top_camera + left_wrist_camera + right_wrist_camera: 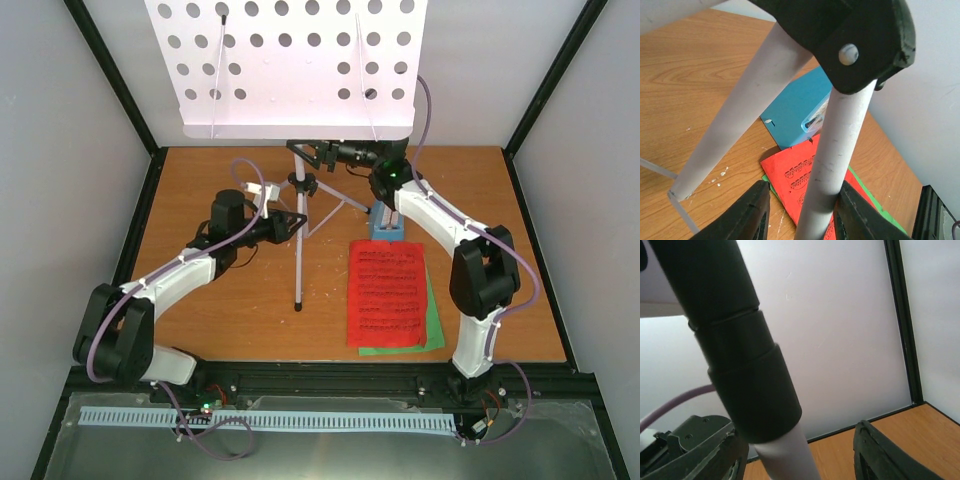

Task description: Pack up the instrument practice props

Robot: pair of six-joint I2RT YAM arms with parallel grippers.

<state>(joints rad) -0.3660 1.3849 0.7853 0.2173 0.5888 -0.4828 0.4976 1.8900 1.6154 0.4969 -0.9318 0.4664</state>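
Robot's left fingers (752, 215) straddle the music stand (300, 70) leg (832, 150) (pinching or not, cannot tell); right fingers (880, 455) spread around its pole (740, 365), red sheet music (385, 295) nearby.

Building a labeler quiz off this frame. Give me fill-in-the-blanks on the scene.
1. The red sheet lies on top of the ___ sheet.
2. The left gripper has its jaws either side of one ___ of the music stand.
3. The metronome is coloured ___.
Missing words: green; leg; blue.
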